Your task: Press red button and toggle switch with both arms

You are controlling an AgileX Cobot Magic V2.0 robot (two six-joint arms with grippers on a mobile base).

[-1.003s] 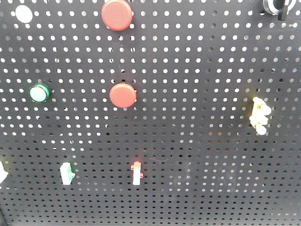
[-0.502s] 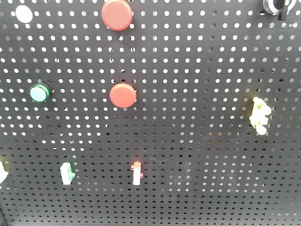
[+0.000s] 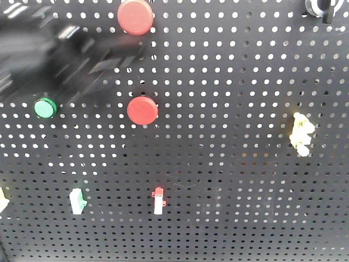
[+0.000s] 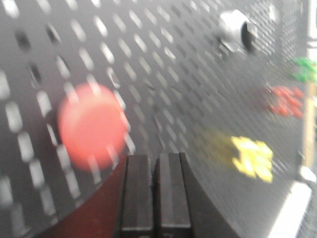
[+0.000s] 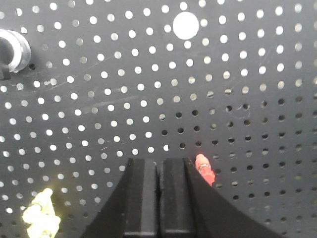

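The red button (image 4: 91, 126) fills the left of my left wrist view, sitting proud of the black pegboard (image 3: 234, 82) just up and left of the left gripper (image 4: 154, 159), whose two fingers are pressed flat together with nothing between them. The front view shows two red buttons, an upper one (image 3: 135, 16) and a lower one (image 3: 142, 110), and I cannot tell for certain which one the wrist camera is on. The left arm (image 3: 52, 52) is a dark smear across the top left of the board, above the green button (image 3: 44, 107). The red toggle switch (image 5: 204, 169) sits low on the board, just to the right of the right gripper (image 5: 157, 163), which is also closed and empty. I judge this to be the approach, with neither control touched yet. Next I need to shift the left fingertips across onto the button face and push straight in, and nudge the right fingertips sideways onto the switch lever. The yellow switch (image 5: 42, 215) lies well off to the side
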